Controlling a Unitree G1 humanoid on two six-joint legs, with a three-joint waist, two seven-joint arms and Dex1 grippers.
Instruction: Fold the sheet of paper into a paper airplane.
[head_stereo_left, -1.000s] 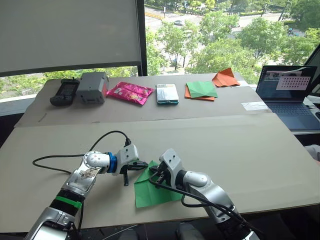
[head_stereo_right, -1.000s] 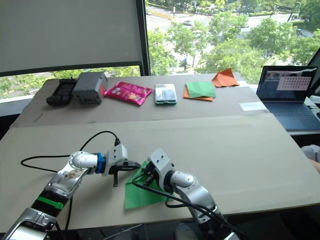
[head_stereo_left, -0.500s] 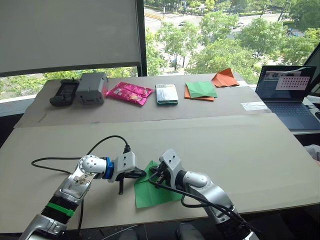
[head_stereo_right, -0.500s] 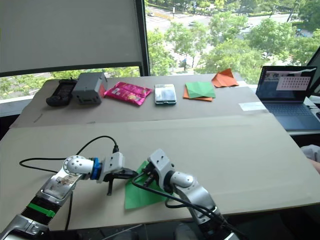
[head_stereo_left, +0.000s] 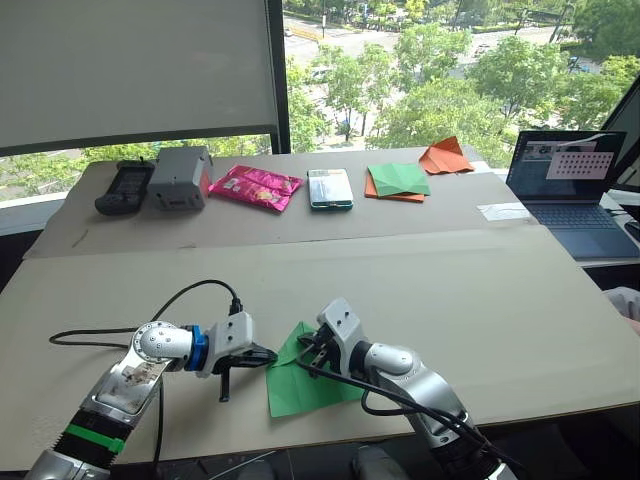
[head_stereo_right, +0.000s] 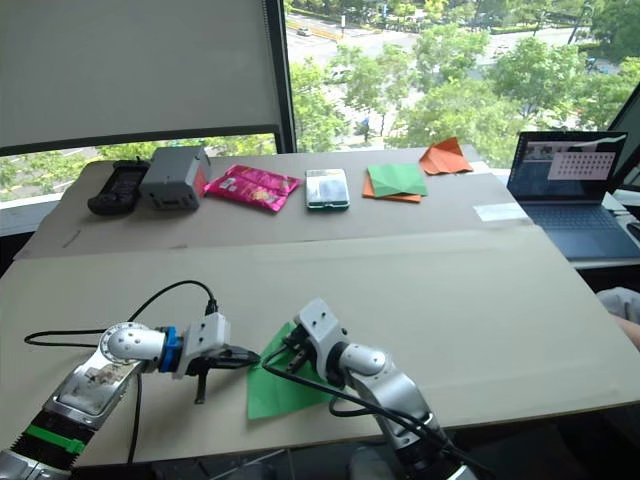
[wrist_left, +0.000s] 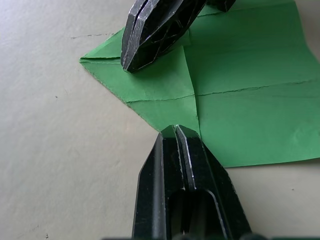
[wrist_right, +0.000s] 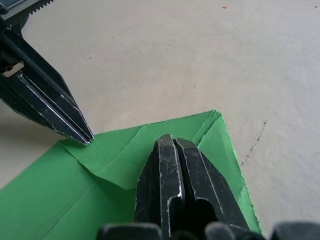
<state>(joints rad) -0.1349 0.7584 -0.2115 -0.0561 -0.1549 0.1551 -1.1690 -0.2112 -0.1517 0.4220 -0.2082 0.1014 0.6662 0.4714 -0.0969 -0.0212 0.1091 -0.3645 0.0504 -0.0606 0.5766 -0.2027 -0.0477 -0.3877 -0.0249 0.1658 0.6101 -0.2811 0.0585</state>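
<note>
The bright green sheet of paper (head_stereo_left: 312, 385) lies flat near the table's front edge, creased, with a corner flap folded in to a point. My right gripper (wrist_right: 172, 140) is shut and its tip presses on that folded flap near the point. My left gripper (wrist_left: 175, 131) is also shut, and its tip touches the sheet's left edge where a crease meets it. In the left eye view the left gripper (head_stereo_left: 272, 357) sits just left of the right gripper (head_stereo_left: 311, 351). The paper airplane is not made yet.
Along the far strip of the table stand a black device (head_stereo_left: 120, 185), a grey box (head_stereo_left: 180, 176), a pink packet (head_stereo_left: 255, 186), a teal-edged case (head_stereo_left: 329, 187), a green-and-orange paper stack (head_stereo_left: 398, 181) and orange folded paper (head_stereo_left: 447, 157). A laptop (head_stereo_left: 565, 190) sits at right. A black cable (head_stereo_left: 190, 295) loops from the left wrist.
My left arm has drawn back to the left, so its tip moved from over the sheet to its left edge. The right gripper has stayed on the flap.
</note>
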